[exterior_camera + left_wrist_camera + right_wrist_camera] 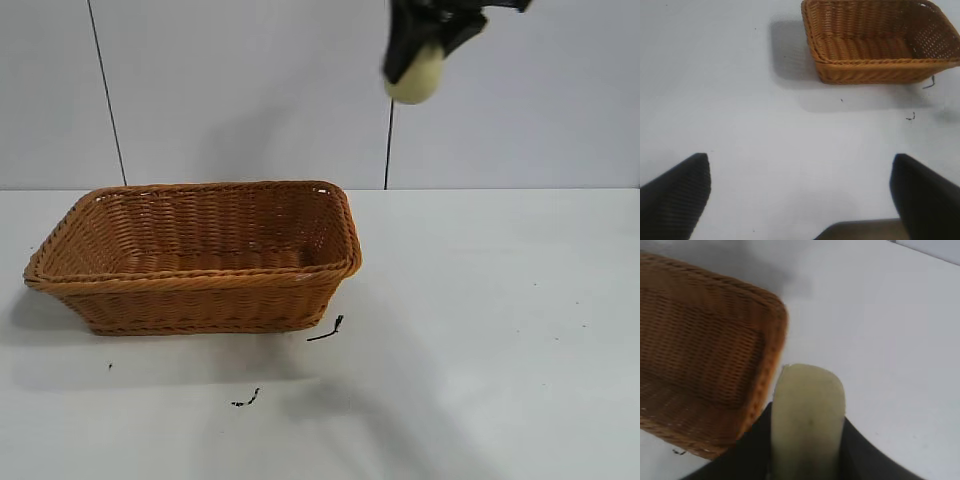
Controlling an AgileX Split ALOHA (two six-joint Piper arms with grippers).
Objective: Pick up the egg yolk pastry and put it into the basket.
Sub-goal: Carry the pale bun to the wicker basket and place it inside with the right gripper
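The orange-brown woven basket (200, 255) stands on the white table at the left; it holds nothing that I can see. It also shows in the left wrist view (880, 42) and the right wrist view (705, 360). My right gripper (425, 45) is high in the air, to the right of the basket and above its level, shut on the pale yellow-green egg yolk pastry (416, 75). The pastry (807, 420) sits squeezed between the two black fingers in the right wrist view. My left gripper (800, 200) is open and empty above bare table, away from the basket.
Two small black scraps lie on the table in front of the basket, one by its right corner (328, 330) and one nearer the front (247, 400). A dark cable (388, 145) runs down the back wall.
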